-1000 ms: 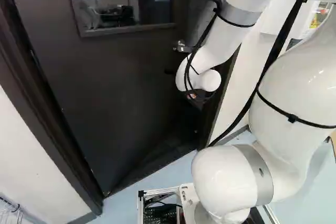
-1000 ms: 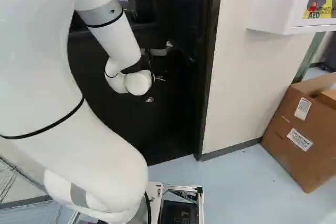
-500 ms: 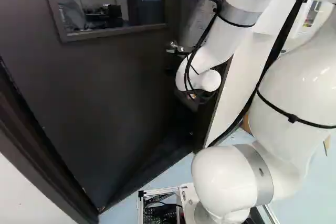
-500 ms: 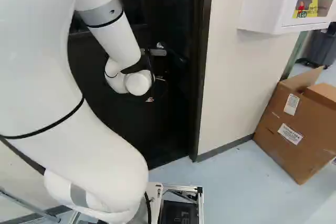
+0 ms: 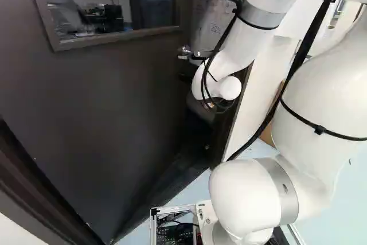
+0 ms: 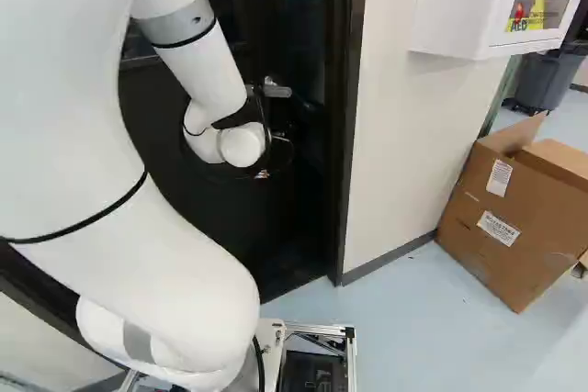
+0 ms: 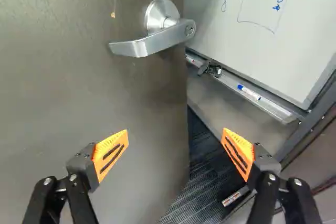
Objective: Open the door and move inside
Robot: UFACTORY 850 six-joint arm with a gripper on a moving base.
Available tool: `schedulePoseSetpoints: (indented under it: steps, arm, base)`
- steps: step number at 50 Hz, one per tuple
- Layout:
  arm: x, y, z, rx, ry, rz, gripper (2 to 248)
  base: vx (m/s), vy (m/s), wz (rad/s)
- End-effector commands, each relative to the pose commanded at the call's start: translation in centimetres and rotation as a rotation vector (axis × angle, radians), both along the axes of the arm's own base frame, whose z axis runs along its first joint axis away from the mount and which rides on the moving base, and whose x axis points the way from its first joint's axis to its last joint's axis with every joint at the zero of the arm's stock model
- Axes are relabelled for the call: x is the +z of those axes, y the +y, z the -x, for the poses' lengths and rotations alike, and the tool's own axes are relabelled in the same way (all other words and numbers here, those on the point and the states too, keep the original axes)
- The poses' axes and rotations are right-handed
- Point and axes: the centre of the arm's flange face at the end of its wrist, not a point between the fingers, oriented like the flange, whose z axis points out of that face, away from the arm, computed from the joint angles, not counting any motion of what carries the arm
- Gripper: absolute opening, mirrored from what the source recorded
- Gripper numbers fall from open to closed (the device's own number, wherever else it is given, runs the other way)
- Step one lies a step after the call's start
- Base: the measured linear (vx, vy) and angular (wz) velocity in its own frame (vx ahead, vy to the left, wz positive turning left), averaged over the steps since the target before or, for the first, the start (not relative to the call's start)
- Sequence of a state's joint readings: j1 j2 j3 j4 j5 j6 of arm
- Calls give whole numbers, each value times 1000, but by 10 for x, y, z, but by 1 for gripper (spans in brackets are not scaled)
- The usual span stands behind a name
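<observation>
While door [image 5: 114, 101] stands ajar in left base view, arm [image 5: 246, 38] reaches near its free edge; door could swing back if nothing braces it. Right base view: frame [image 6: 344, 135] near arm; skewed driving could scrape it. Wrist view: tool [image 7: 175, 140] spread, gripping nothing, lever handle [image 7: 152, 42] ahead; turning might snag door.

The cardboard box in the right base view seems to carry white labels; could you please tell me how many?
2: the upper label and the lower label, both on the side of the cardboard box facing the camera. Its far sides may hide more.
</observation>
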State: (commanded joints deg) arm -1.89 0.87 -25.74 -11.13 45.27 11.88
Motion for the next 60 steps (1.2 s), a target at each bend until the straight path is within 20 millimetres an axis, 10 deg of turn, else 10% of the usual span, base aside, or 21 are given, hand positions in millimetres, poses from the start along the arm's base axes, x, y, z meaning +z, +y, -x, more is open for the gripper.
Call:
schedulePoseSetpoints:
  steps: [60]
  arm:
    - [0,26,-25,24,-2,-23,247]
  base:
    - [0,0,0]
